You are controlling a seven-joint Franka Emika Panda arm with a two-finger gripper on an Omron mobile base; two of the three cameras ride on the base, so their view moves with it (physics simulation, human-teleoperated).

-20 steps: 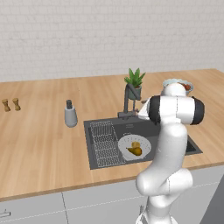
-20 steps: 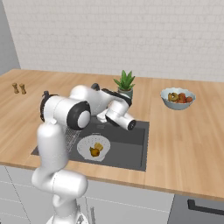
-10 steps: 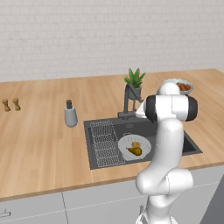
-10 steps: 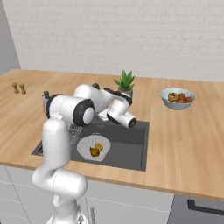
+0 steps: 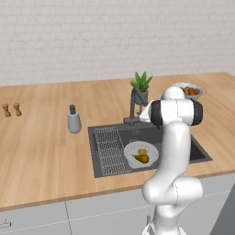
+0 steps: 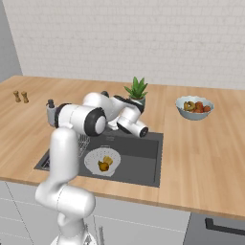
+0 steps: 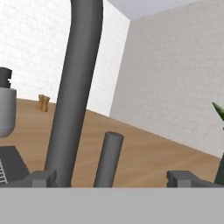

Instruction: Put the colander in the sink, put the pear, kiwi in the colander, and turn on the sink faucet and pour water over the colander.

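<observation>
Gripper [image 7: 111, 178] at the sink faucet [image 7: 74, 92] — jaws spread wide, holding nothing.
The colander [image 5: 141, 154] sits in the sink [image 5: 183, 140] with pear [image 5: 142, 159] and kiwi [image 5: 143, 152] inside; behind stands a potted plant [image 5: 141, 86].

The arm [image 5: 176, 137] covers the right part of the sink [image 5: 103, 167] in the left base view, and its elbow leaves the lower part of the faucet [image 5: 134, 98] in view. In the right base view the arm's upper links stand in front of the faucet and the sink's left edge. In the hand view the faucet's neck [image 7: 74, 87] runs out past the top edge, the soap bottle [image 7: 6, 107] is cut by the left edge, and the plant [image 7: 218, 113] by the right. The fruit in the colander [image 6: 95, 160] can be made out, a pear beside a smaller piece. The pieces in the bowl [image 6: 194, 107] are too small to tell apart.
</observation>
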